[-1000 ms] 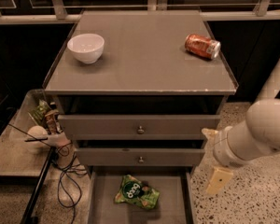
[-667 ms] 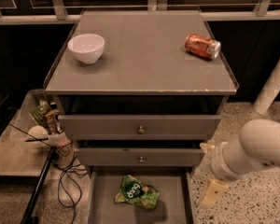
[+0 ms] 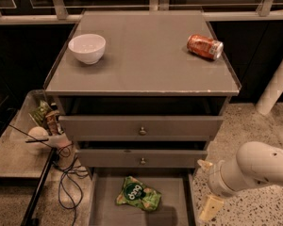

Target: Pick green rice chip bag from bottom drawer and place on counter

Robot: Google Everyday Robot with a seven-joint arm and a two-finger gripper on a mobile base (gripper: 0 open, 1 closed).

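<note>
Grey counter tabletop [image 3: 146,74] at 12 o'clock. Bottom drawer [image 3: 101,206] stands open at 6 o'clock. Gripper [image 3: 203,190] is outside it, at the bag's 3 o'clock, jaws spread and empty. Green rice chip bag [image 3: 137,199] lies flat mid-floor. Judgement: swing in over the drawer's side wall, drop from above, pinch a crinkled edge lightly.

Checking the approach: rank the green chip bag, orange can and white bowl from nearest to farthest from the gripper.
The gripper is low on the right, beside the bottom drawer.
1. green rice chip bag, in that drawer.
2. orange can, right side of the counter.
3. white bowl, counter's left side.
</note>
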